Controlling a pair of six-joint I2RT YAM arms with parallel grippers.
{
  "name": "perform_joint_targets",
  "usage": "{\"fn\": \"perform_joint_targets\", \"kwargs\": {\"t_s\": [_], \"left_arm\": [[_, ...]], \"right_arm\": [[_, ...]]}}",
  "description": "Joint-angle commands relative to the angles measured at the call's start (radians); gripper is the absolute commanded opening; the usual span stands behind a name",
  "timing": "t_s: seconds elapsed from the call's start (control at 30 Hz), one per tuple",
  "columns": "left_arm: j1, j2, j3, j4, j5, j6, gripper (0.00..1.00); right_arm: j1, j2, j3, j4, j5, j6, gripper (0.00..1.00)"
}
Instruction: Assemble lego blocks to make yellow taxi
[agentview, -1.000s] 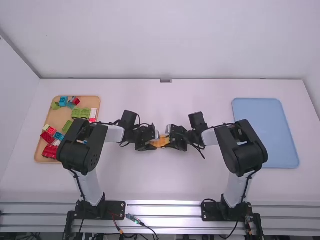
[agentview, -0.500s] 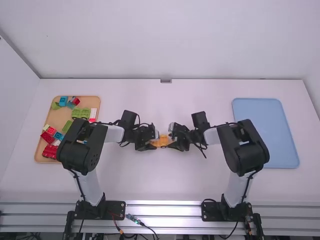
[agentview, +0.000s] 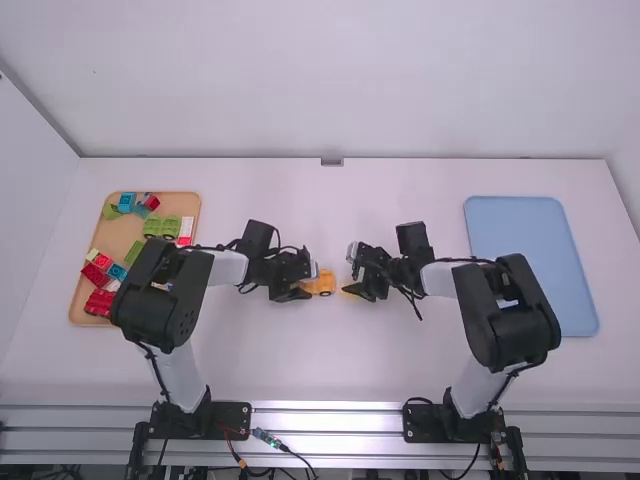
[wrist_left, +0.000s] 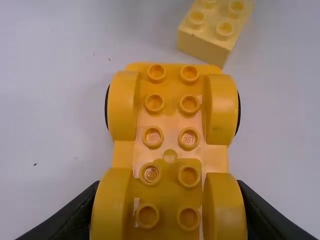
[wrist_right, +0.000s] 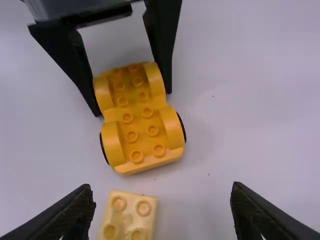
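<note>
white table (agentview: 330, 360) beneath, left gripper (agentview: 309, 281) clamping yellow car base (wrist_left: 170, 130), right gripper (agentview: 355, 274) spread wide near pale brick (wrist_right: 129, 219)

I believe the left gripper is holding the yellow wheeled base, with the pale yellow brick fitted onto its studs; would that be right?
Not quite: the pale yellow brick lies on the table, apart from the yellow wheeled base, as the right wrist view shows. The left gripper is indeed holding the base.
</note>
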Motion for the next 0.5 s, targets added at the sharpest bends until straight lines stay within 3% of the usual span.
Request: {"fn": "perform_joint_targets", "kwargs": {"t_s": [0.0, 0.3, 0.47], "left_arm": [[-0.001, 0.032, -0.027, -0.016, -0.183, 0.031, 0.02], [-0.001, 0.032, -0.027, -0.015, -0.177, 0.031, 0.02], [-0.001, 0.032, -0.027, -0.017, -0.175, 0.031, 0.02]], "right_arm": [[-0.002, 0.011, -0.05, 0.04, 0.019, 0.079, 0.72], [-0.003, 0.012, -0.181, 0.253, -0.006, 0.137, 0.64], [-0.003, 0.013, -0.208, 0.296, -0.005, 0.153, 0.62]]}}
